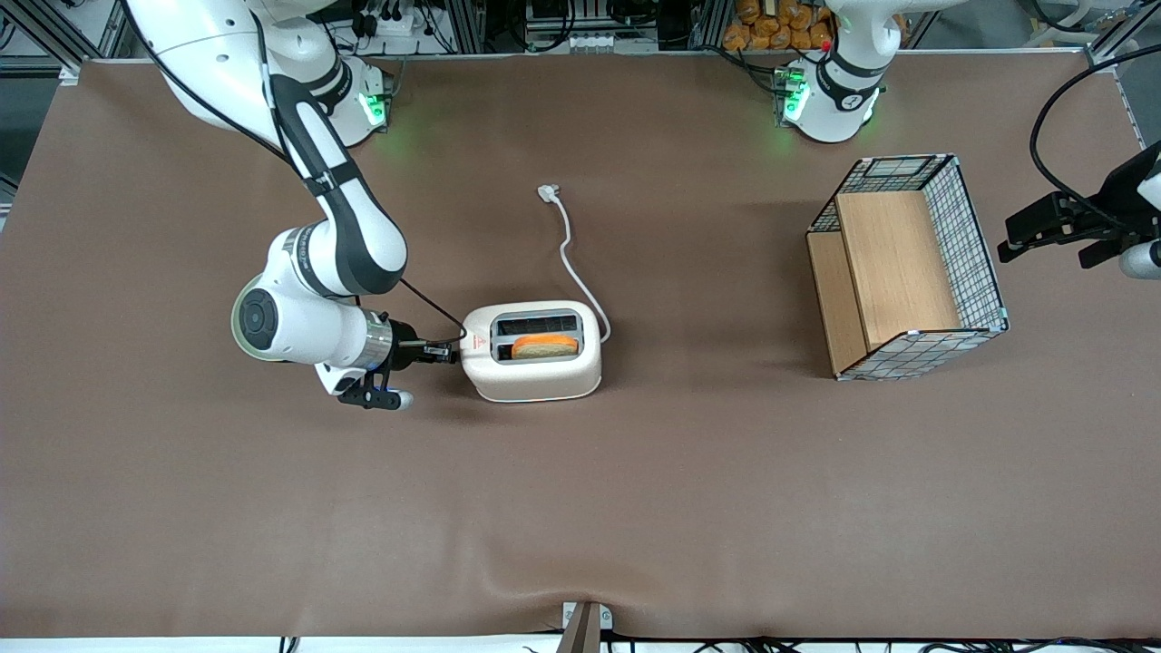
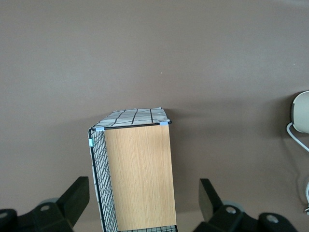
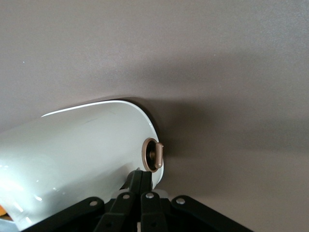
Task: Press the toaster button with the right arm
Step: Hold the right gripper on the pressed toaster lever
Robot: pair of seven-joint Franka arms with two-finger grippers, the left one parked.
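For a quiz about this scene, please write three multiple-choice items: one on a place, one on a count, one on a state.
1. Where is the right arm's tool?
A. At the toaster's narrow end near the red triangle mark
B. Above the wire basket
C. Over the plug of the cord

2. How many toaster slots hold bread?
A. None
B. One
C. Two

3. How are the tool's fingers?
A. Spread wide apart
B. Shut on the cord
C. Shut together, holding nothing

Key:
1 A: in the front view the tool points at that end of the toaster, close to the toaster button.
2 B: one orange-brown slice sits in the slot nearer the front camera; the other slot is dark.
3 C: the right wrist view shows the fingers pressed together.
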